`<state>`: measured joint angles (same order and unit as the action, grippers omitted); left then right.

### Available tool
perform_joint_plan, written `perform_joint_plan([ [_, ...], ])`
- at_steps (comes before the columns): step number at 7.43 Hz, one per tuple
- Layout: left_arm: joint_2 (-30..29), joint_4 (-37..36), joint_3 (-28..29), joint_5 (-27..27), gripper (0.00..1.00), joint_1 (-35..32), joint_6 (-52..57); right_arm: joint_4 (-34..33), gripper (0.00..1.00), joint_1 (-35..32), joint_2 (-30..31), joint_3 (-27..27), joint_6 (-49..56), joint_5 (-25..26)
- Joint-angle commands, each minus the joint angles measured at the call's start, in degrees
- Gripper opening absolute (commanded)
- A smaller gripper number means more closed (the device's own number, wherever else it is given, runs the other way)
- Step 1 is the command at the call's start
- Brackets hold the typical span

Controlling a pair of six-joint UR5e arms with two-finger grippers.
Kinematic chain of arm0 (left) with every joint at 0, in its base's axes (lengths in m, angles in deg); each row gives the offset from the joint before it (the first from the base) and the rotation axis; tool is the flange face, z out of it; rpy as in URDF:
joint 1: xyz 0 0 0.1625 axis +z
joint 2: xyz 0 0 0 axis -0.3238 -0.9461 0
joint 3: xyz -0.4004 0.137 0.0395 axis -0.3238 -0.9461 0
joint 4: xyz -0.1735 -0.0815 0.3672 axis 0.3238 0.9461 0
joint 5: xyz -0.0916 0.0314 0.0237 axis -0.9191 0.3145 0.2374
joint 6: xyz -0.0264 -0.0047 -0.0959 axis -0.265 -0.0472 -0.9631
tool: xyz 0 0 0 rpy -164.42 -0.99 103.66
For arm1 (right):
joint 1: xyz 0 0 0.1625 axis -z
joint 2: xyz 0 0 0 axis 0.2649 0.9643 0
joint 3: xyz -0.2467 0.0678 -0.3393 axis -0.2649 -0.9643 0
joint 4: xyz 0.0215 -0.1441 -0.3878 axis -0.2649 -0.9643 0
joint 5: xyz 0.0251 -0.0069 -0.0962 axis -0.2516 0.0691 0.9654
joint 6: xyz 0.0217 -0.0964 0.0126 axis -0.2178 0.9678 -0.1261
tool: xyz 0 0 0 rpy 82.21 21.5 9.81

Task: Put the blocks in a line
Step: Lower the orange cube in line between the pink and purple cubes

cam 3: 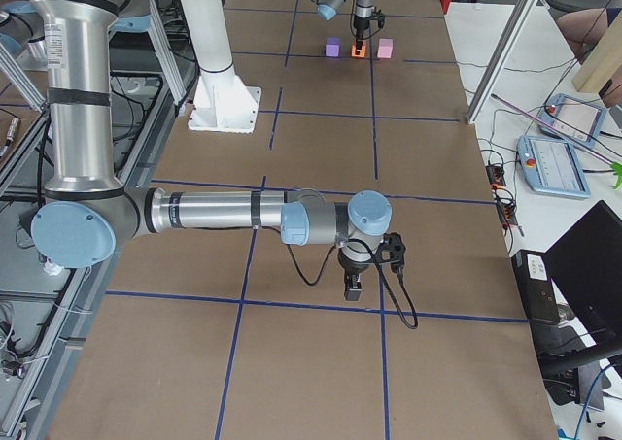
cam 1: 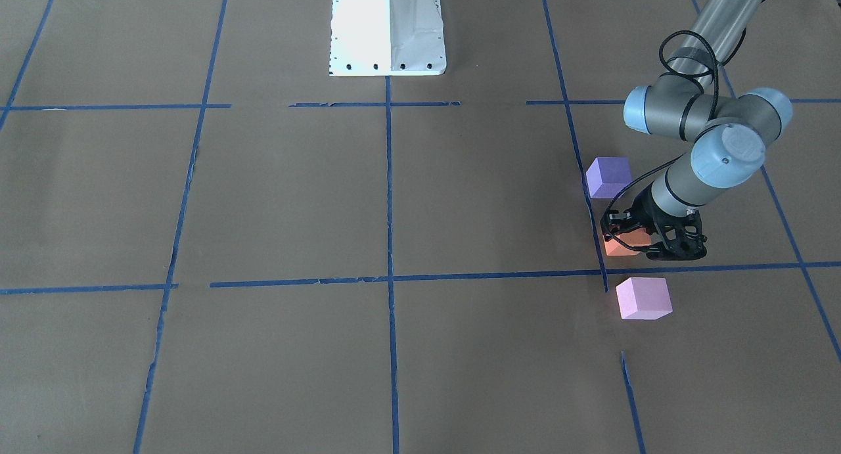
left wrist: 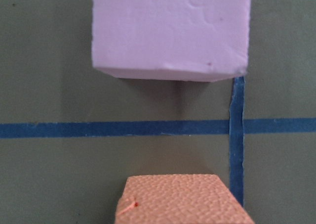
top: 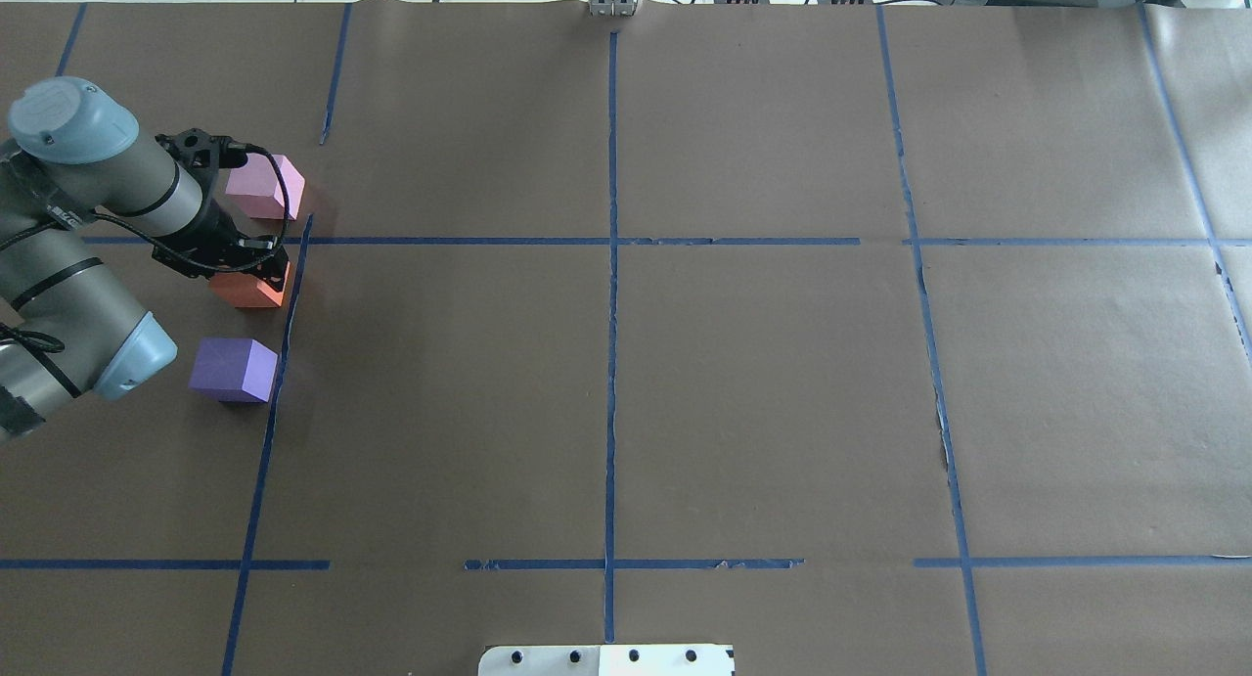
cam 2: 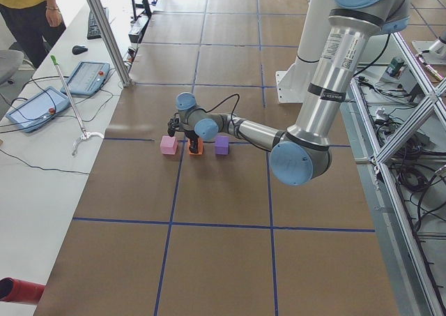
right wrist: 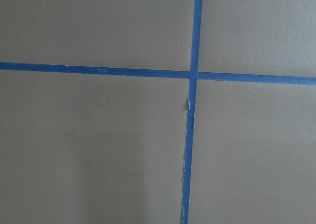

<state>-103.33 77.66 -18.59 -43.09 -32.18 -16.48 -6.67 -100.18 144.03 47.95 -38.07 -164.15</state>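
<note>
Orange matte foam cube, at the frame's bottom centre, is straddled by the left gripper; whether it is clamped cannot be told. Probably light and soft, it should be held gently on opposite flat sides.

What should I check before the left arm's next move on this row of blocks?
1. Orange block lies between the purple block and the pink block: ok.
2. All three run in one row beside the blue tape line: ok.
3. Gaps between neighbouring blocks, none touching: ok.
4. Left gripper is at the orange block; it is partly open.
5. Right gripper is far from the row, over the table: ok; whether it is open or shut: cannot tell.
</note>
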Motion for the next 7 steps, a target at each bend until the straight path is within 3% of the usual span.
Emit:
perform_joint_plan([
  [1,0.1,0.0,0.1,0.3,0.99,0.0,0.3,0.0,1.0,0.0,0.0,0.0,0.0,0.0],
  [3,0.1,0.1,-0.2,0.4,0.99,-0.2,0.4,0.0,1.0,0.0,0.0,0.0,0.0,0.0],
  [7,4.0,-0.4,-8.4,0.6,1.0,-4.8,1.0,0.0,1.0,0.0,0.0,0.0,0.0,0.0],
])
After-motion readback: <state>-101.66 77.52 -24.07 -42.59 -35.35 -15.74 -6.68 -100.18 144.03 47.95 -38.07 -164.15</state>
